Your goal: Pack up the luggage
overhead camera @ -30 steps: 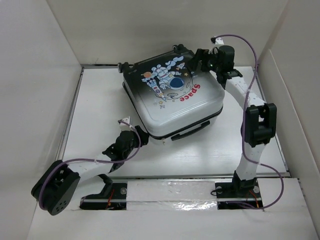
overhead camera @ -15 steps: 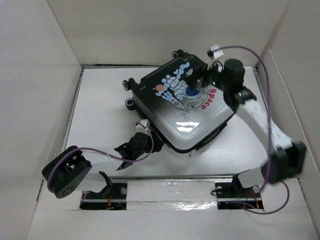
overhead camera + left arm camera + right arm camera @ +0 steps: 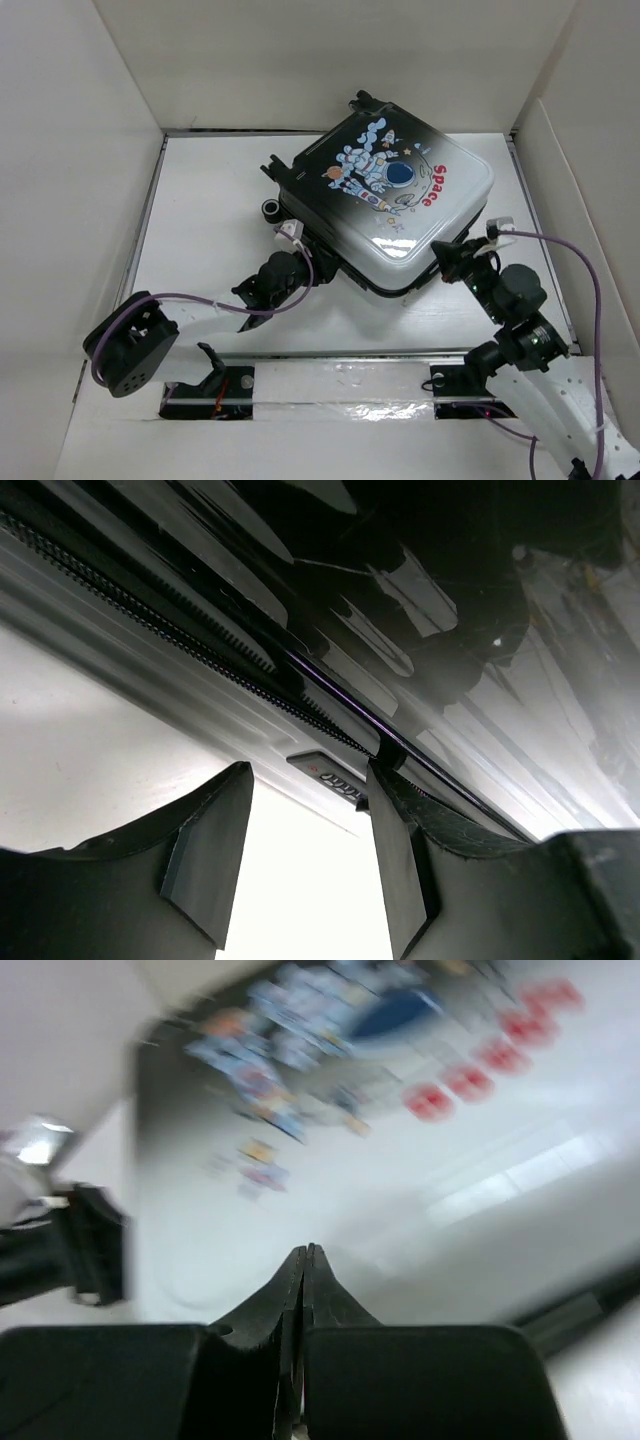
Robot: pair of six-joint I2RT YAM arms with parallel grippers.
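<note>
Right wrist view: the suitcase (image 3: 420, 1160) is blurred, and its cartoon print and red lettering are smeared beyond reading. Left wrist view: the suitcase shell and zipper (image 3: 200, 645) run past the picture's edges, so the outline is lost. Top view: the right arm (image 3: 525, 345) is cut off at the lower right corner.

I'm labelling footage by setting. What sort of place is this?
Probably a robotics lab test booth: white panel walls box in the tabletop, a left arm and right arm are bolted at its near edge, and an astronaut-print suitcase sits on it.
</note>
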